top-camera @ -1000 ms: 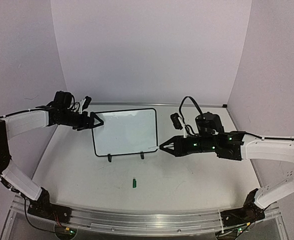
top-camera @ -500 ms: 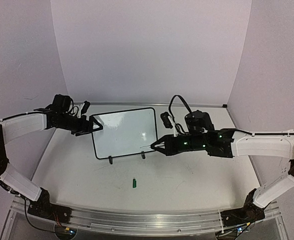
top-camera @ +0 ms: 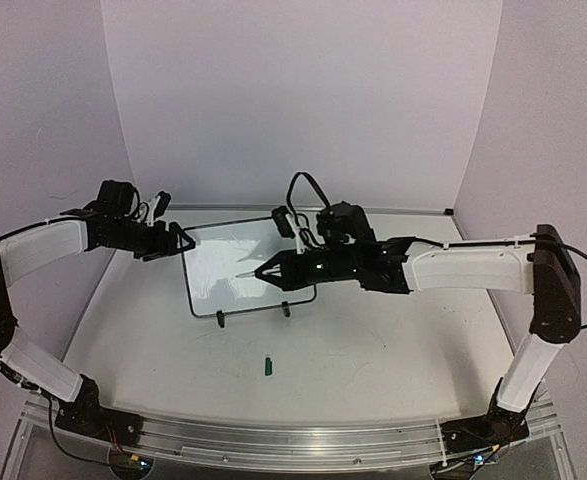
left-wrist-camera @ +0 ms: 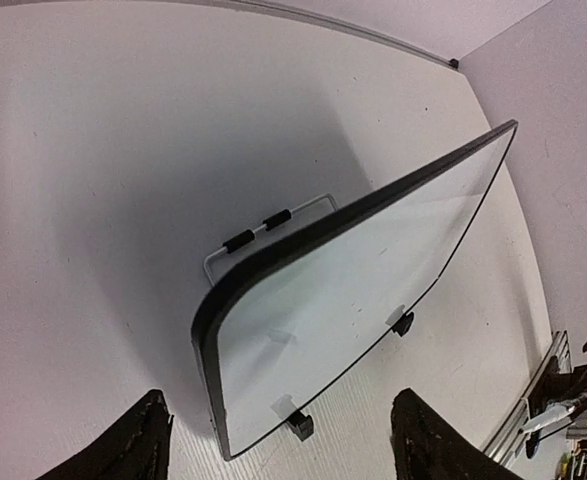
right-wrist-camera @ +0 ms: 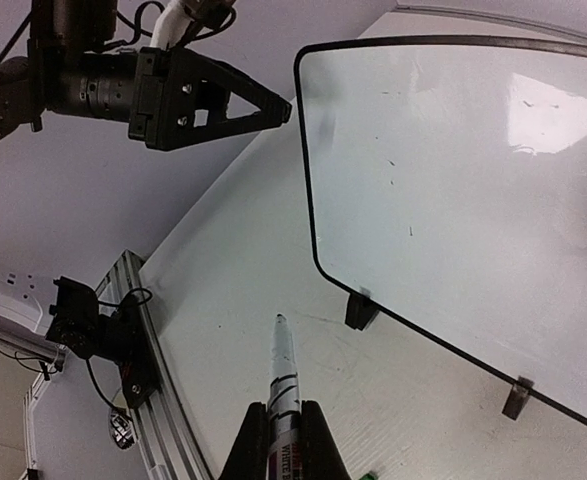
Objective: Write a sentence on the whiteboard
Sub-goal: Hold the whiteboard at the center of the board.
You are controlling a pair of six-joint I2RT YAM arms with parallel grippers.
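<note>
Right pincer (top-camera: 271, 271): clamped tight on a slim marker pen (right-wrist-camera: 281, 385) with a pale tip and a dark printed barrel. The pen juts straight out from between the fingers (right-wrist-camera: 323, 455). From above, the tip lies over the lower middle of the board's face. Contact with the face: cannot tell.

Small rectangular whiteboard (top-camera: 223, 265): glossy white face, rounded corners, thin black frame, two small black feet (right-wrist-camera: 359, 310). It stands toward the back of the white surface (top-camera: 373, 350), left of centre. It leans backward on a bent wire prop (left-wrist-camera: 268, 222) with two black sleeves. The face shows a few faint dark specks and a bright patch of glare.

Right arm: stretched long and low from the right side, forearm roughly level, wrist pointing left at the board.

Left arm: reaches in from the left, wrist about level with the board's upper left corner.

Left pincer (top-camera: 186, 241): fingers spread apart, just beside that corner. The right wrist view shows a narrow gap between fingertip and frame.

Small green cap (top-camera: 268, 366): lies on the surface in front of the board, apart from it.
</note>
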